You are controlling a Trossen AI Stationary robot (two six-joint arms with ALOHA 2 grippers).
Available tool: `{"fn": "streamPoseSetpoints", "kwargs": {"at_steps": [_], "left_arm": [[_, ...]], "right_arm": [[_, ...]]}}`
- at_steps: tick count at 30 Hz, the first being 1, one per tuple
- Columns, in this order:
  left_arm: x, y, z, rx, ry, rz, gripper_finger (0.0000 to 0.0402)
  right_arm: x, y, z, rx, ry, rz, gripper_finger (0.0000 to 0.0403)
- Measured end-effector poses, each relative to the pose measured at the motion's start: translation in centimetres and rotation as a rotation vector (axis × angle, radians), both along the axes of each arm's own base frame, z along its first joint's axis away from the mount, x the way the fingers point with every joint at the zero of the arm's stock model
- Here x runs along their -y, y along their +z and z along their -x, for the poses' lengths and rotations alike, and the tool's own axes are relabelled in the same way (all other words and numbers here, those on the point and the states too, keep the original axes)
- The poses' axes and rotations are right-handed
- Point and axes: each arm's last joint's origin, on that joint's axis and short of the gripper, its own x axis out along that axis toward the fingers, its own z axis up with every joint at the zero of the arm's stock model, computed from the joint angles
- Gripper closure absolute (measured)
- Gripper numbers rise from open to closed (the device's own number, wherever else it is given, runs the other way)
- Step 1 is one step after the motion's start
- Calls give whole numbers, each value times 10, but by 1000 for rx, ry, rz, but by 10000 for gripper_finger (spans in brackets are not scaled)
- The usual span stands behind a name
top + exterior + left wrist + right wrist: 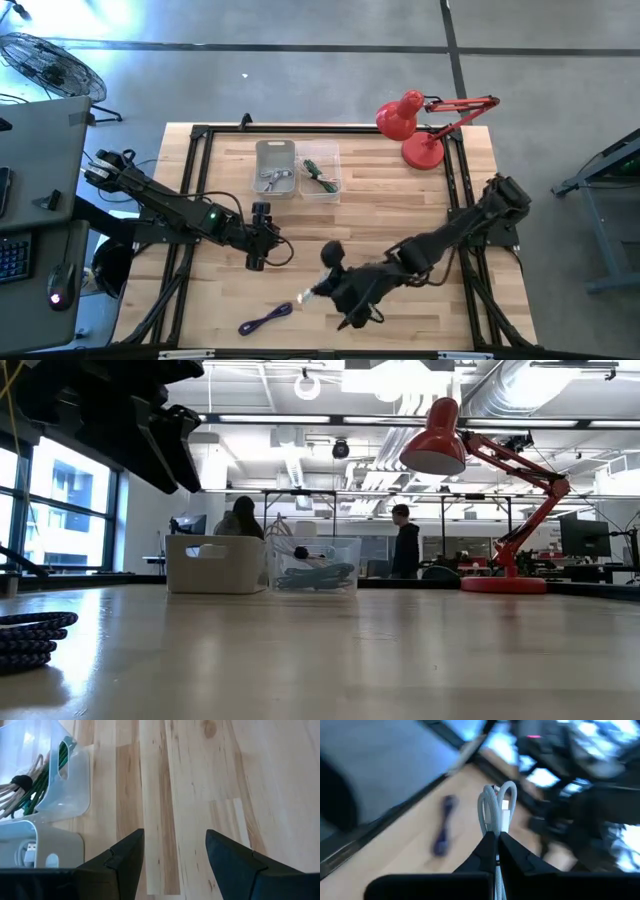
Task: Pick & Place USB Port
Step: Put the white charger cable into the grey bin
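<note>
Wooden desk (400, 200) w/ black frame, red lamp (410, 125) at far corner. White cable (496, 810), coiled, is pinched in right end effector (496, 842), fingers closed tight on it, lifted off the desk near the front edge. Purple cable (265, 320) lies on desk just beside & below that end effector, not touching. Left end effector (175, 852) sits mid-desk, fingers apart, nothing between them; ahead of it a white bin (275, 168) and clear bin (320, 172) side by side, both w/ cables inside. Two people in room behind.
</note>
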Motion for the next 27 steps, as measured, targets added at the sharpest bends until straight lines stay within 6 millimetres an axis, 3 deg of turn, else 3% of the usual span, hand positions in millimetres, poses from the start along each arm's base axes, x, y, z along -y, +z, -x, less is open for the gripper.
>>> {"fn": "streamPoseSetpoints", "kwargs": {"at_steps": [5, 14, 27], "left_arm": [[5, 0, 2, 0, -37, -15, 195], [21, 1, 9, 22, -84, -69, 195], [45, 13, 13, 197, -183, -242, 195]], "right_arm": [[9, 14, 3, 90, -197, 1, 402], [12, 22, -1, 182, -281, -20, 402], [7, 30, -3, 246, -210, -74, 402]]}}
